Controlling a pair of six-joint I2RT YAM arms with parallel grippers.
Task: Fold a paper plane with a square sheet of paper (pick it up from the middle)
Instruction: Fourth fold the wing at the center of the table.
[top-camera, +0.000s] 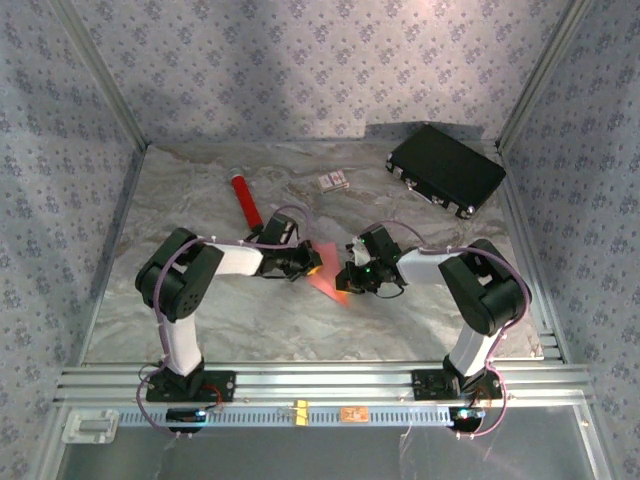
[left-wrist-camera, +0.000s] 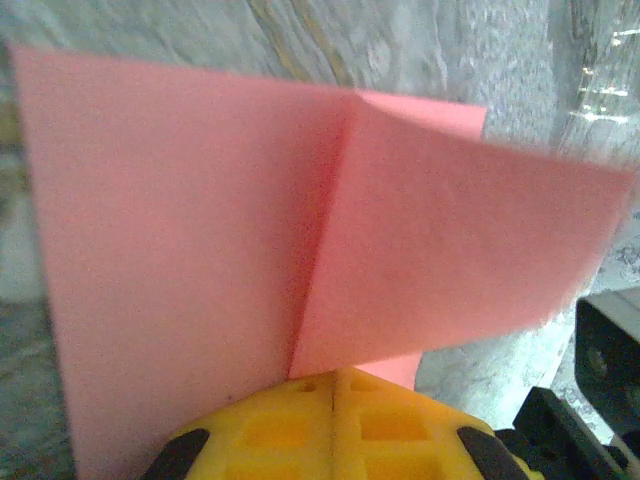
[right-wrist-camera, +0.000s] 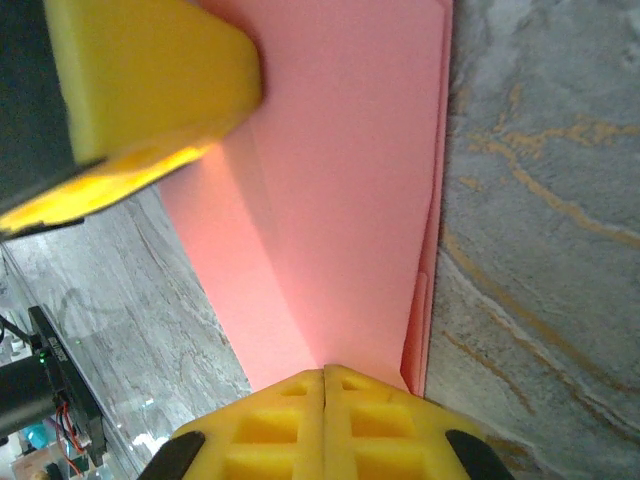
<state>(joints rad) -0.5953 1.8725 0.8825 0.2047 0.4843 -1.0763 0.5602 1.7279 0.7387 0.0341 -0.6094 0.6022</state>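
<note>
The pink-red square sheet of paper (top-camera: 326, 274) lies between my two grippers on the middle of the table, creased and partly folded, with no pointed plane shape. In the left wrist view the paper (left-wrist-camera: 200, 230) lies flat on the table with one flap (left-wrist-camera: 450, 250) bent over along a centre crease, and my left gripper (left-wrist-camera: 335, 378) is shut on its lower edge. The right gripper (right-wrist-camera: 323, 375) is shut on the paper (right-wrist-camera: 340, 200) at the opposite edge, where doubled layers show. One yellow finger (right-wrist-camera: 150, 80) of the left gripper shows in the right wrist view. From above, the left gripper (top-camera: 311, 265) and the right gripper (top-camera: 349, 281) nearly face each other.
A glossy red cylinder (top-camera: 245, 201) lies at the back left, a small white-and-red card (top-camera: 334, 181) at the back middle, and a black case (top-camera: 446, 170) at the back right. Patterned walls enclose the marble table (top-camera: 250, 320). An aluminium rail (top-camera: 320, 382) runs along the near edge.
</note>
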